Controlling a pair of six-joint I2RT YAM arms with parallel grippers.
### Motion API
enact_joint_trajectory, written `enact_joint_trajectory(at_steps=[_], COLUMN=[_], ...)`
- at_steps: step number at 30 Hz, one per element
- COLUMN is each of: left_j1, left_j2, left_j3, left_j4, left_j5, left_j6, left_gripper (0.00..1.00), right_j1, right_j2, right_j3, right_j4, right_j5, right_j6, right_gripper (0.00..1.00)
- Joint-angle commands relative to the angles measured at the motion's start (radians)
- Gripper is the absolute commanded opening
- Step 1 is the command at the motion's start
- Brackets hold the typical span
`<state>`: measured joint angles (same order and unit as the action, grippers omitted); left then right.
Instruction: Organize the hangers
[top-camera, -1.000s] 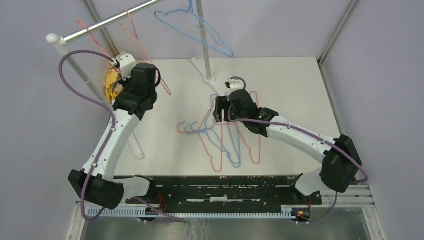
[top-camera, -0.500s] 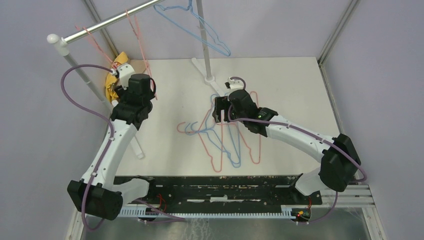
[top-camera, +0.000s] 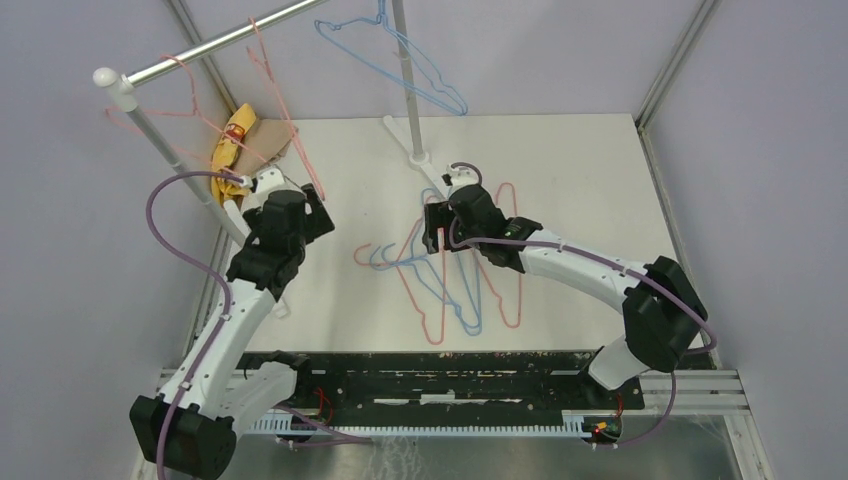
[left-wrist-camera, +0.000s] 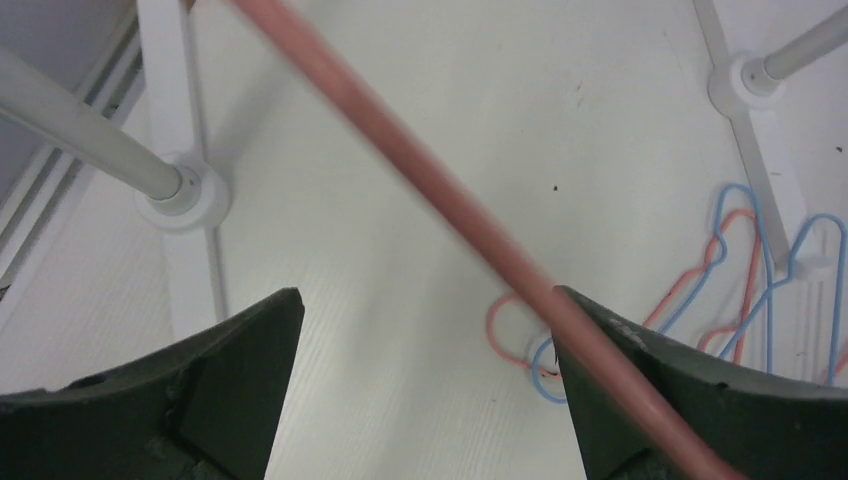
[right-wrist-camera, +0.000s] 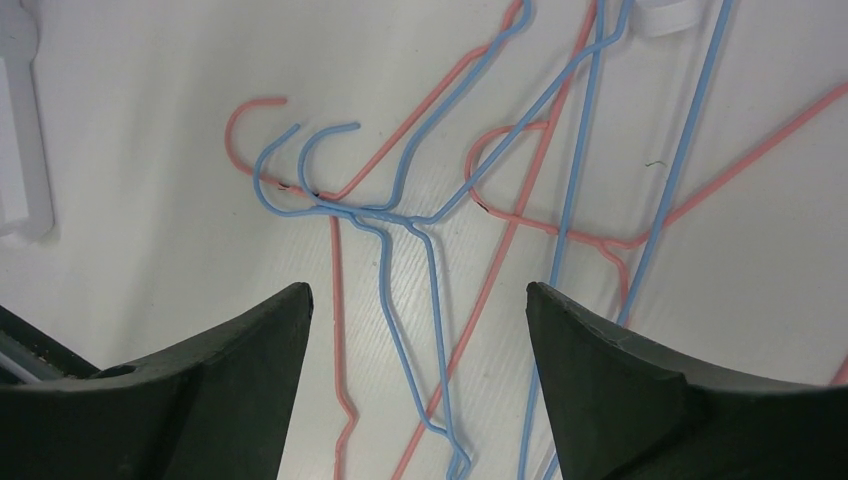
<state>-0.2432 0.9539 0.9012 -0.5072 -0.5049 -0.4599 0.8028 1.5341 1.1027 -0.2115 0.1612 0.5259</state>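
Two pink hangers (top-camera: 185, 100) (top-camera: 275, 90) and a blue hanger (top-camera: 400, 60) hang on the silver rail (top-camera: 230, 40). Several pink and blue hangers (top-camera: 450, 290) lie tangled on the white table. My left gripper (top-camera: 312, 205) (left-wrist-camera: 428, 300) is open below the rail. A blurred pink hanger wire (left-wrist-camera: 440, 190) runs slantwise past its right finger (left-wrist-camera: 640, 380), not gripped. My right gripper (top-camera: 435, 225) (right-wrist-camera: 418, 290) hovers open over the pile. A blue hanger's neck (right-wrist-camera: 400, 225) and a pink wire (right-wrist-camera: 480, 300) lie on the table between its fingers.
A yellow and brown object (top-camera: 235, 140) lies at the back left by the white pole (top-camera: 165, 150). The rack's other pole stands on a white foot (top-camera: 418, 155) just behind the pile. Grey walls close in the left, back and right sides.
My left gripper opened and let go of a pink hanger, which now hangs on the rail. The left arm drew back and down. The right gripper sank slightly over the pile.
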Motion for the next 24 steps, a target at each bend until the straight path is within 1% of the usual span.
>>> enact_joint_trajectory(at_steps=[1, 5, 6, 9, 11, 15, 20, 24], left_j1=[-0.062, -0.172, -0.194, -0.241, -0.262, -0.293, -0.311, -0.322], left_j2=[-0.023, 0.006, 0.017, 0.037, 0.046, 0.054, 0.06, 0.058], left_j3=[-0.066, -0.1, -0.105, -0.128, -0.149, -0.191, -0.208, -0.212], left_j4=[0.073, 0.073, 0.073, 0.087, 0.096, 0.116, 0.121, 0.122], left_j5=[0.067, 0.004, -0.006, -0.009, -0.008, -0.004, 0.001, 0.0], left_j6=[-0.065, -0.097, -0.109, -0.137, -0.156, -0.179, -0.187, -0.194], left_gripper=[0.99, 0.99, 0.99, 0.99, 0.99, 0.99, 0.99, 0.99], right_j1=[-0.003, -0.003, -0.002, -0.002, 0.003, 0.041, 0.09, 0.096], right_j2=[0.045, 0.098, 0.11, 0.135, 0.139, 0.143, 0.158, 0.194], right_j3=[0.024, 0.048, 0.047, 0.028, -0.002, -0.04, -0.07, -0.097], right_j4=[0.037, -0.001, -0.011, -0.013, 0.007, -0.011, -0.025, 0.0], right_j5=[-0.027, -0.032, -0.032, -0.066, -0.103, -0.106, -0.111, -0.13], right_j6=[-0.01, -0.025, -0.031, -0.037, -0.033, -0.047, -0.06, -0.045], right_gripper=[0.85, 0.8, 0.77, 0.63, 0.57, 0.56, 0.56, 0.5])
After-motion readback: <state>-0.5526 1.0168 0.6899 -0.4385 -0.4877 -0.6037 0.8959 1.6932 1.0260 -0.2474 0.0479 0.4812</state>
